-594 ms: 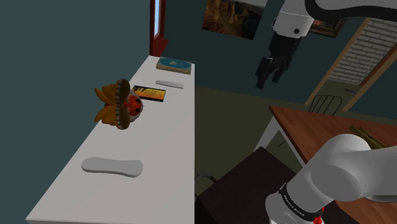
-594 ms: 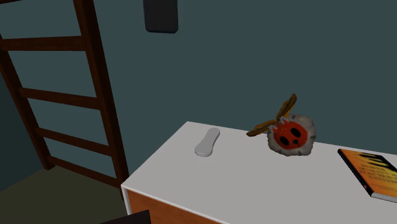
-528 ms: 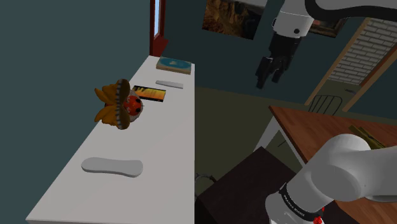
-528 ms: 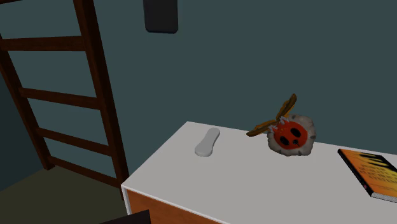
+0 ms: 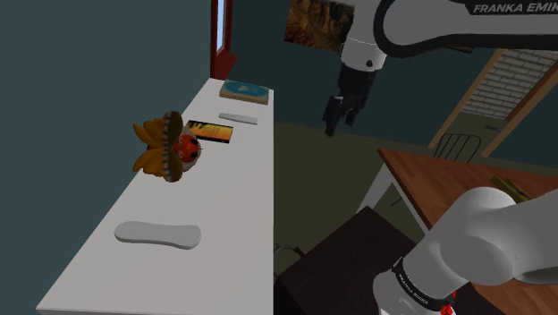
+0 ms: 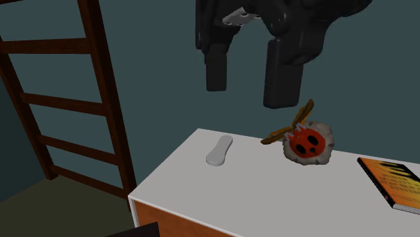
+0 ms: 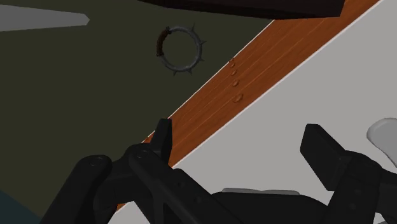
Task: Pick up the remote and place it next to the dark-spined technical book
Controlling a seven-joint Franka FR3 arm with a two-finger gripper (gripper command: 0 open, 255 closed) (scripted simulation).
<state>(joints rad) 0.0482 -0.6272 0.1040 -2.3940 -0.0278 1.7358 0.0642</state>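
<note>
- The gripper [image 5: 336, 116] hangs in the air beside the table [image 5: 255, 192], on the shoulder view's right of it and above the floor. Its fingers [image 6: 281, 81] stand well apart and nothing is between them.
- The remote [image 5: 157, 234], a flat grey piece with a narrower middle, lies on the near end of the table, well apart from the gripper.
- A furry toy [image 5: 170, 148] with a red face sits between the remote and the books.
- The book with the orange and black cover [image 5: 210, 132] lies just behind the toy, and a small grey bar [image 5: 238, 118] lies just beside it.
- A blue-covered book [image 5: 245, 89] lies at the far end.
</note>
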